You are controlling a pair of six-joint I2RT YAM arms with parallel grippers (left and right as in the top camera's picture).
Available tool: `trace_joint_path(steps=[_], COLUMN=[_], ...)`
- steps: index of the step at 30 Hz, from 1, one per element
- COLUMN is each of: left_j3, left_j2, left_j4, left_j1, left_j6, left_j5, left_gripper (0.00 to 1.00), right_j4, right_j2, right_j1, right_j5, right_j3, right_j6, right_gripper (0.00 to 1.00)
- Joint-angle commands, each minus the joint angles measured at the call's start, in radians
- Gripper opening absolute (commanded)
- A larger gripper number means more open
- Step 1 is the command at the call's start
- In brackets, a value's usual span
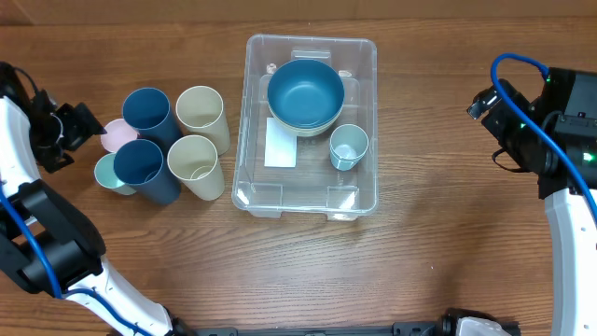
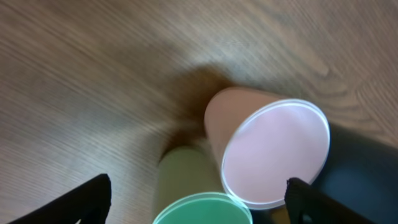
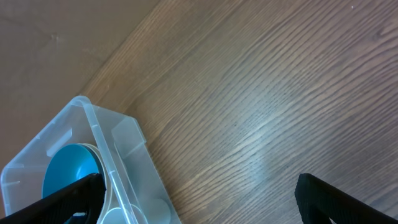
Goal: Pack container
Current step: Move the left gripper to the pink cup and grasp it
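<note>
Container [image 1: 245, 140] sits mid-surface [image 1: 420, 252], upright and open-topped. Inside it: blue bowl [image 1: 305, 89] nested in a cream bowl [image 1: 308, 128] at the far end, light-blue cup [image 1: 348, 147] upright near the right wall, white label [image 1: 281, 143] on the base. Left of it is a cluster of upright cups, with the pink cup [image 2: 273, 155] and mint cup [image 2: 202, 208] outermost. Left gripper [image 2: 199, 183] is spread wide, those two cups just beyond its fingers, no contact visible. Right gripper [image 3: 199, 186] is spread, over bare wood right of the container, holding nothing.
</note>
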Motion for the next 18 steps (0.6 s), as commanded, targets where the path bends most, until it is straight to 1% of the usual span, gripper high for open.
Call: trace_joint_path(steps=[1, 4, 6, 8, 10, 14, 18], left_j3=[-0.071, -0.106, -0.122, -0.134, -0.139, -0.140, -0.141], left_j2=[-0.009, -0.008, -0.008, -0.008, -0.008, -0.008, -0.008], left_j4=[0.105, 0.157, 0.183, 0.205, 0.216, 0.215, 0.207], left_j1=[-0.035, -0.066, -0.087, -0.105, -0.111, -0.114, -0.114], left_j6=[0.067, 0.082, 0.081, 0.082, 0.082, 0.081, 0.081], left_j5=[0.046, 0.037, -0.006, -0.039, -0.041, -0.059, -0.064], left_gripper=[0.82, 0.76, 0.71, 0.64, 0.57, 0.50, 0.49], right_j4=[0.005, 0.005, 0.005, 0.005, 0.005, 0.005, 0.005], right_j2=[0.000, 0.000, 0.000, 0.000, 0.000, 0.000, 0.001], right_j1=[-0.002, -0.002, -0.002, -0.002, -0.002, -0.002, -0.002], right_j5=[-0.001, -0.001, -0.001, -0.001, -0.001, -0.001, -0.001], right_j3=[0.012, 0.012, 0.012, 0.012, 0.012, 0.012, 0.012], right_j6=[0.005, 0.005, 0.005, 0.005, 0.005, 0.005, 0.004], right_gripper=[1.00, 1.00, 1.00, 1.00, 1.00, 1.00, 1.00])
